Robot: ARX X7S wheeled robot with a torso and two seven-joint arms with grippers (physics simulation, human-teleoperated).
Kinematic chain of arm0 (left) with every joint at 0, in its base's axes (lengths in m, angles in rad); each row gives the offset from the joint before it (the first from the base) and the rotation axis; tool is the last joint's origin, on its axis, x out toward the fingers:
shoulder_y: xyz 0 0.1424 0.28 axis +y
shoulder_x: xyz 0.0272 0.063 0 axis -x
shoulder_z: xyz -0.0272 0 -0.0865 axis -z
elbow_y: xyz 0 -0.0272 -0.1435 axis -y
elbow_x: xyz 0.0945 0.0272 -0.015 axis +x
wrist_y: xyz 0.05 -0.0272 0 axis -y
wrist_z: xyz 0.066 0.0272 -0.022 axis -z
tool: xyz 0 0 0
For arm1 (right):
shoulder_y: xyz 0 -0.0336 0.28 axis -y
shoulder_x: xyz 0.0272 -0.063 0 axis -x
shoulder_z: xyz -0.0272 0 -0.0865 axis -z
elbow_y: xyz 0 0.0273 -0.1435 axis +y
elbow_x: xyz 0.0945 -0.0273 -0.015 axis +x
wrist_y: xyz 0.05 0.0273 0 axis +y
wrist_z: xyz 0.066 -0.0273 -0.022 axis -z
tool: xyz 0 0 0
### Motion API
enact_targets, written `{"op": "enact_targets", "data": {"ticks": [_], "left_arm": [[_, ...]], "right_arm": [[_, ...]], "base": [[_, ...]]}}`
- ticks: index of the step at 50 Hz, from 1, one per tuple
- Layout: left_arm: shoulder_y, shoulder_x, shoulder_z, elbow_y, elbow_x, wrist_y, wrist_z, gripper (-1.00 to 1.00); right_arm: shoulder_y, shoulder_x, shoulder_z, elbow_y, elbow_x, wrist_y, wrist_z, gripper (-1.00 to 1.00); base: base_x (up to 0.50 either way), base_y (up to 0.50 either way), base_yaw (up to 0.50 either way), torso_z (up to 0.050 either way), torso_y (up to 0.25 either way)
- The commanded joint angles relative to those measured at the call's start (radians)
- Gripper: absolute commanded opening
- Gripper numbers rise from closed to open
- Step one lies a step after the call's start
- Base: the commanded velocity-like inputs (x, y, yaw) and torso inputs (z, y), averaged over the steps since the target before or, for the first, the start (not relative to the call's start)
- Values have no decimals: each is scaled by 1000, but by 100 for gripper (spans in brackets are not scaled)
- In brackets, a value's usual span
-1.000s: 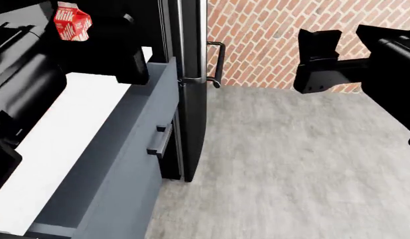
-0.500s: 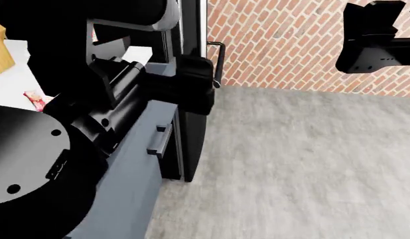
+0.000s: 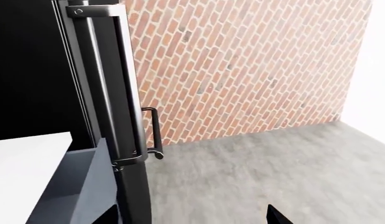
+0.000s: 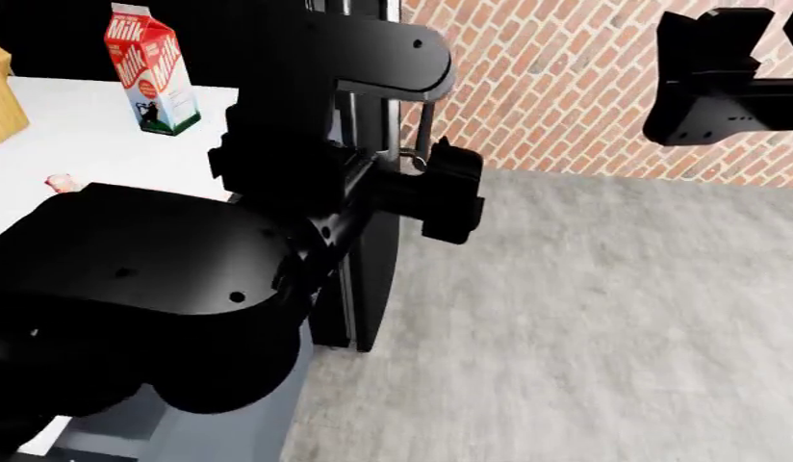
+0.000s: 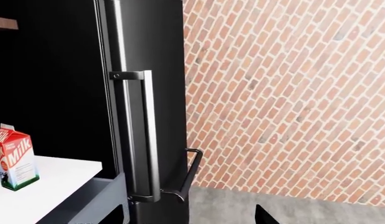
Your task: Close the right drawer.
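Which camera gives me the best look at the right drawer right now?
The left wrist view: the right drawer shows its open blue-grey box and front-panel top beside the fridge. The right wrist view catches only a corner of it. In the head view the left arm hides most of it, handle included.

In the head view the left arm [image 4: 178, 289] hides most of the right drawer [image 4: 262, 423], handle included. The left end effector [image 4: 450, 200] is too dark to read. The right end effector [image 4: 704, 87] is cut off by the frame's edge. The wrist views show only a sliver of finger [image 3: 276, 217].
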Motion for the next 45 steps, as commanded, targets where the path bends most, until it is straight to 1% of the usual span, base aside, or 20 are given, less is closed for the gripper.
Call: {"op": "enact_targets", "data": {"ticks": [1,7,14,26,39,45], "left_arm": [[24,62,45,-68,29,1,29,100],[29,76,60,-98,40,-2,45,100],[65,86,85,-117,64,2,60,100],[97,113,121,-161,91,3,78,100],[114,138,145,-212,113,7,105,100],[120,146,161,-248,141,7,136,100]], "right_arm": [[-11,-10,0,0,-3,-3,-1,100],[-12,-11,3,2,-3,-3,-2,100],[8,0,16,6,7,14,2,100],[34,34,41,12,24,31,7,100],[36,30,47,13,28,36,14,100],[27,31,47,12,20,32,8,100]], "base": [[0,0,0,0,0],[0,0,0,0,0],[0,0,0,0,0],[0,0,0,0,0],[0,0,0,0,0],[0,0,0,0,0]]}}
